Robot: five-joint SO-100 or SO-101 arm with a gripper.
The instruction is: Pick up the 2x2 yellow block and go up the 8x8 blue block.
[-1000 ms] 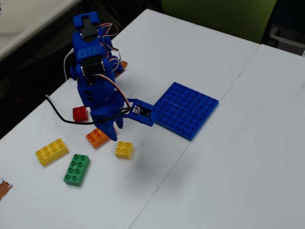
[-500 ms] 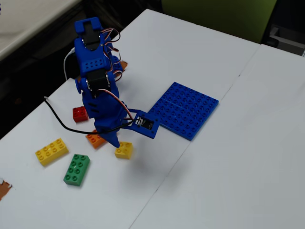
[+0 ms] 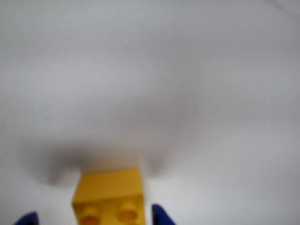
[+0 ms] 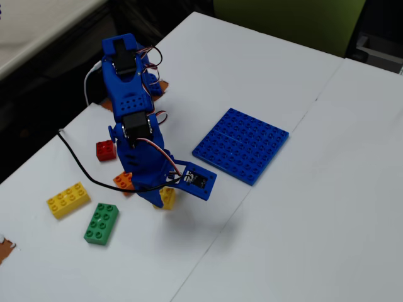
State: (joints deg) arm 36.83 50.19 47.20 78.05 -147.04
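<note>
The blue two-finger gripper (image 4: pixel 161 200) stands low over the white desk (image 4: pixel 302 207), jaws apart, with the small square yellow plastic brick (image 3: pixel 108 194) between its fingertips (image 3: pixel 161 216) in the wrist view; whether they touch it cannot be told. In the fixed view this brick lies left of the large flat blue studded baseplate (image 4: pixel 242 144), well apart. Also there: one red brick (image 4: pixel 105 150), one orange brick (image 4: pixel 124 181), one longer yellow brick (image 4: pixel 67 199), one green brick (image 4: pixel 101 223).

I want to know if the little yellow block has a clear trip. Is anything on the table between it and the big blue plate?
Nothing: in the fixed view, only bare white table lies between the 2x2 yellow block and the 8x8 blue block.
</note>
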